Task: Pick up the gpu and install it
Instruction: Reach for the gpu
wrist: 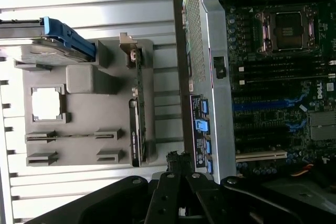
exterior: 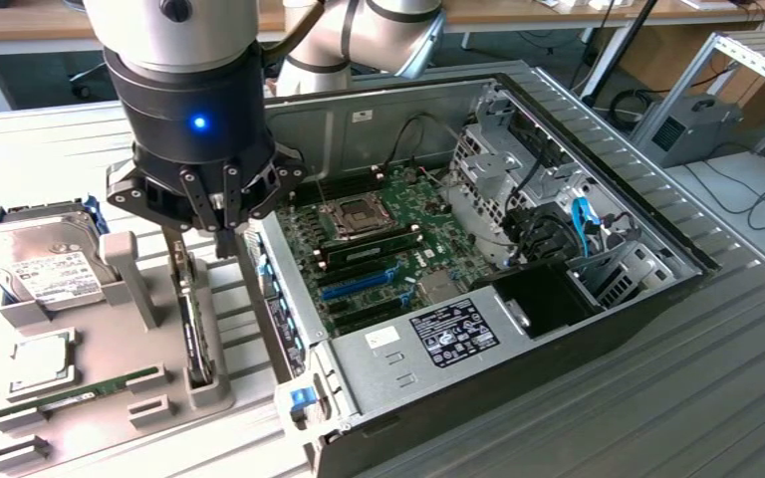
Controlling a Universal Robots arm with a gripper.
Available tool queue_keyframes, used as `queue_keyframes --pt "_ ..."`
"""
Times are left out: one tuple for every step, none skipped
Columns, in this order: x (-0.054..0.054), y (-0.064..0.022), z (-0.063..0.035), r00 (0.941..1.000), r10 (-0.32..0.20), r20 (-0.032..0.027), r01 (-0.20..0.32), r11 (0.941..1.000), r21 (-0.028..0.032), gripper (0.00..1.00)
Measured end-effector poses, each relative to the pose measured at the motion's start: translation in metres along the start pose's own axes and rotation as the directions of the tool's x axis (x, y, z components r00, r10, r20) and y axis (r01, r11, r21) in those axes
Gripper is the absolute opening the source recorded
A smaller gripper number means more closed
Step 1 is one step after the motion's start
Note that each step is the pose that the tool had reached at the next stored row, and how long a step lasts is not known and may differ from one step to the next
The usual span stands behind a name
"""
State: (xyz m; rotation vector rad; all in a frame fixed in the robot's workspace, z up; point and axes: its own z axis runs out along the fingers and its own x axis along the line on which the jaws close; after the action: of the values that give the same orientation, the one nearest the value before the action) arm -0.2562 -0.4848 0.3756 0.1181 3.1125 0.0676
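Exterior view: gripper (exterior: pixel 227 237) closed, empty, near the gpu (exterior: pixel 194 329).
The gpu stands edge-on in the grey holder (exterior: pixel 111 433), at nine o'clock of the open computer case (exterior: pixel 396 349); the pincer hovers by its twelve o'clock end. Risk: with jaws together, a descent would strike the card's edge, not straddle it. The case wall at its three o'clock crowds the approach. The hard drive (exterior: pixel 44 264) lies at ten o'clock.
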Motion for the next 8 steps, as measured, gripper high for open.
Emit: queue_keyframes --pt "-0.0001 -0.0003 0.0 1.0 0.0 0.0001 0.0 1.0 0.0 0.11" --pt "-0.0001 -0.0006 0.0 1.0 0.0 0.0001 0.0 1.0 0.0 0.11" --pt "-0.0001 -0.001 0.0001 1.0 0.0 0.0001 0.0 1.0 -0.0001 0.11" --pt "-0.0001 -0.0012 0.0001 1.0 0.0 0.0001 0.0 1.0 -0.0001 0.11" --pt "-0.0001 -0.0016 0.0001 1.0 0.0 0.0 0.0 1.0 0.0 0.11" --pt "-0.0002 -0.0019 0.0001 1.0 0.0 0.0 0.0 1.0 0.0 0.11" --pt "-0.0002 -0.0025 0.0001 1.0 0.0 0.0 0.0 1.0 0.0 0.11" --pt "-0.0002 -0.0028 0.0001 1.0 0.0 0.0 0.0 1.0 0.0 0.11"
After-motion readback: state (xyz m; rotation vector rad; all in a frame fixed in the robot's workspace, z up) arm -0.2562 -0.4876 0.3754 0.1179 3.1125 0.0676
